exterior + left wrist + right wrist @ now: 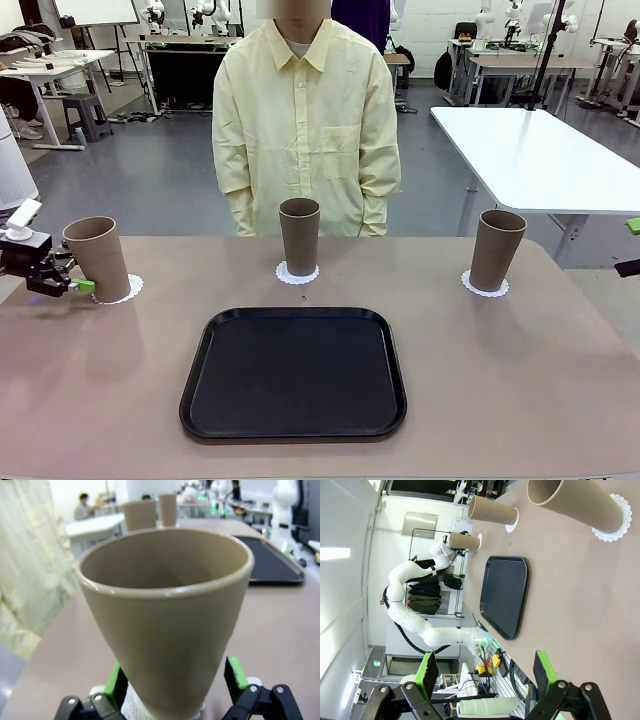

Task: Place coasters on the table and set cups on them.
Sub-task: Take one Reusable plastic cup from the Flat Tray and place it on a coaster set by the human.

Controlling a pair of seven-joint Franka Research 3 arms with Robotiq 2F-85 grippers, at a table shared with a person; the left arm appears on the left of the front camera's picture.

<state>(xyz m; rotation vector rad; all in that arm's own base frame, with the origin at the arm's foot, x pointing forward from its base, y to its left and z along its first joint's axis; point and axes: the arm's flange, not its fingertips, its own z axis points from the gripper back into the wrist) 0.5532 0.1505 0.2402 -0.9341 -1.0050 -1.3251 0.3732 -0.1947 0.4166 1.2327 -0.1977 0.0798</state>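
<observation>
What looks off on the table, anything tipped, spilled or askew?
Nothing stands out. All three cups stand upright on their doilies: left, middle, right. The black tray sits square and empty. The left claw straddles the left cup's base, open.

Grey floor (150, 180) w/ glossy sheen. White rect table (540, 155) at right behind person, more desks (60, 65) far left & far right. White back wall (430, 25), dark cabinet (185, 75) below it. Bright, even overhead light
</observation>
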